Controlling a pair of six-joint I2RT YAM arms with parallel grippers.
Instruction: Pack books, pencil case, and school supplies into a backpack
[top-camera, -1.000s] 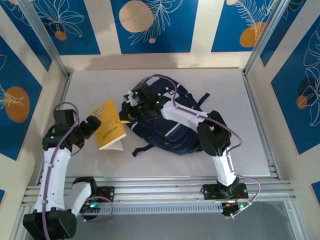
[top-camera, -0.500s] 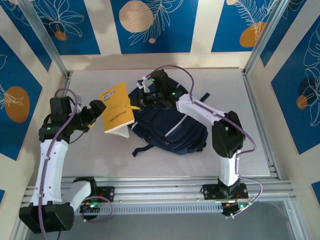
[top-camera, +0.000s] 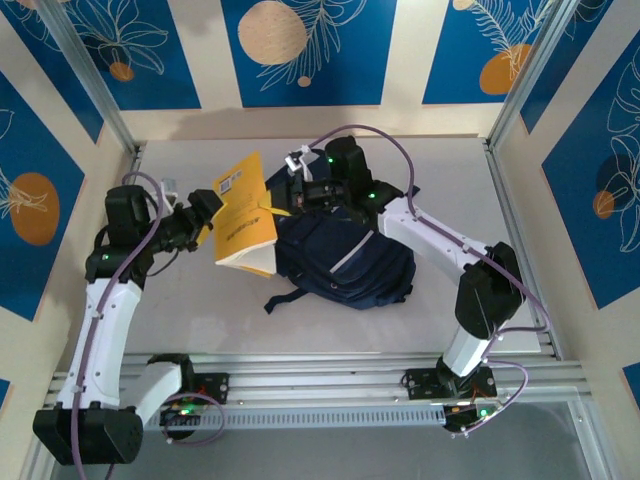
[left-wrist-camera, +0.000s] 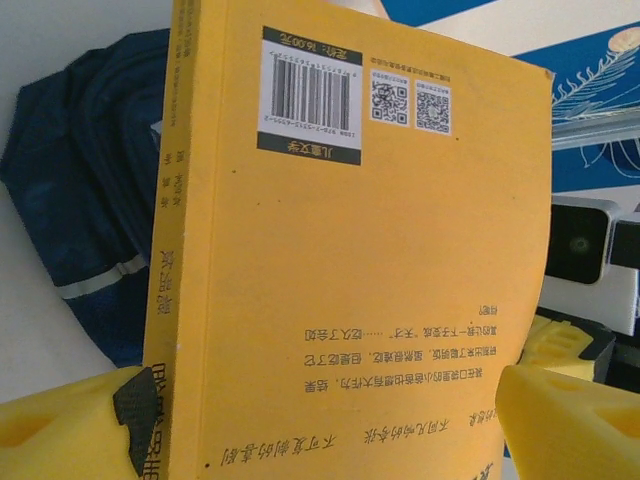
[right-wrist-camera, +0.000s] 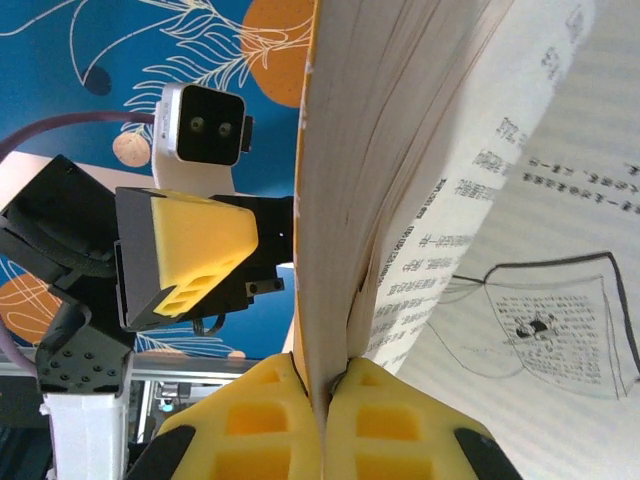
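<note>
A yellow-orange book (top-camera: 245, 218) with a barcode stands tilted off the table, just left of the navy backpack (top-camera: 350, 265). My right gripper (top-camera: 287, 195) is shut on its cover and a few pages at the edge (right-wrist-camera: 322, 385), and the other pages (right-wrist-camera: 500, 200) fan open. My left gripper (top-camera: 205, 215) is open, its fingertips pointing at the back cover (left-wrist-camera: 350, 250) with nothing between them (left-wrist-camera: 325, 385). One of the left fingers (right-wrist-camera: 190, 250) sits a small gap from the cover. Behind the spine lies the backpack (left-wrist-camera: 90, 200). The pencil case and school supplies are out of view.
A dark strap (top-camera: 285, 298) trails from the backpack toward the near edge. Aluminium rails (top-camera: 320, 375) run along the front, and metal posts (top-camera: 512, 110) with blue patterned walls close in the sides and back. White tabletop (top-camera: 480, 200) lies right of the backpack.
The book has come up off the table and moved back and right, against the backpack's left side. The right gripper rose with it, still shut. The left gripper followed behind the cover.
</note>
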